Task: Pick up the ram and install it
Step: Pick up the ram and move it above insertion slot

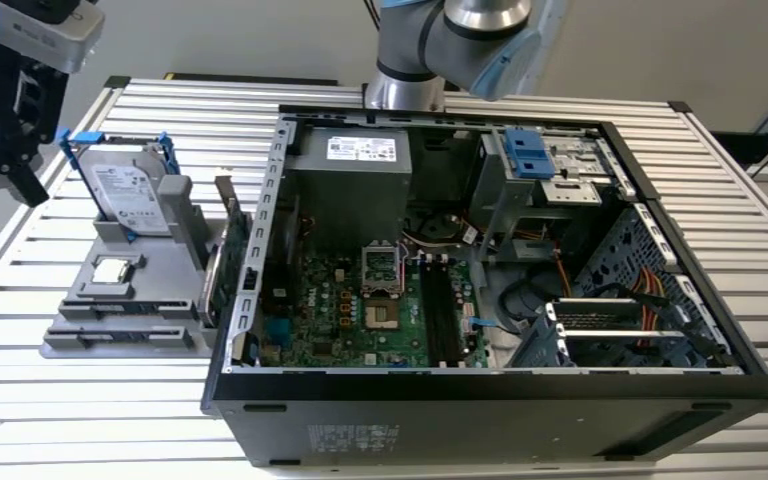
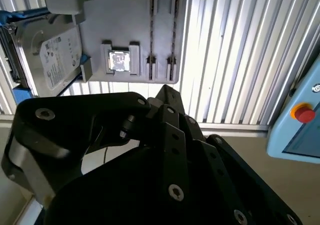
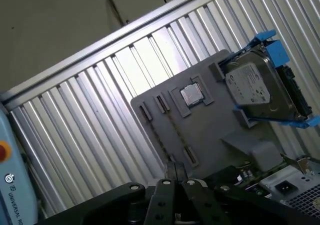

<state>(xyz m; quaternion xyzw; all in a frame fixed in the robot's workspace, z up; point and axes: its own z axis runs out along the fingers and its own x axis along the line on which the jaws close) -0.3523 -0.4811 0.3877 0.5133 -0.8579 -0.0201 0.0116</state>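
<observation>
The ram [image 1: 137, 309] is a thin dark stick standing edge-on in a slot of the grey parts holder [image 1: 157, 335], just in front of the processor chip. In both wrist views it shows as a narrow dark line [image 2: 151, 35] [image 3: 176, 135]. My black gripper [image 1: 11, 170] hangs above the table's edge at the exterior view's left, high over the holder and apart from the ram. Its fingertips [image 3: 175, 174] lie together with nothing between them; they also show in the second wrist view [image 2: 165, 92].
The holder also carries a silver hard drive in a blue frame [image 1: 124, 190], a processor chip [image 1: 115, 270] and an upright green card [image 1: 231, 260]. The open computer case [image 1: 491, 390] lies to the exterior view's right, its motherboard memory slots [image 1: 438, 310] exposed. The table top is ribbed aluminium.
</observation>
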